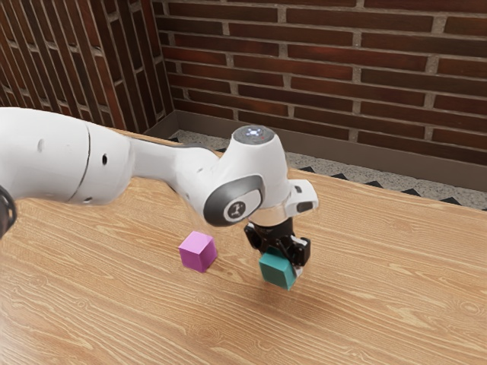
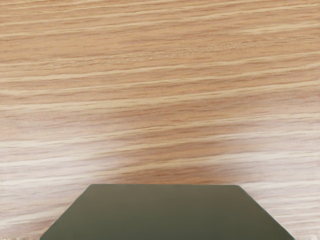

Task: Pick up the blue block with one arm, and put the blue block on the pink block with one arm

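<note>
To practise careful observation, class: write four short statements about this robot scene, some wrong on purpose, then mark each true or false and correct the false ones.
1. The blue block is stacked on the pink block. False: the two are apart, with the blue block toward the exterior view's right of the pink one.
2. The pink block rests on the wooden table. True.
3. The end effector is closed on the pink block. False: it is shut on the blue block.
4. The wall behind the table is brick. True.
</note>
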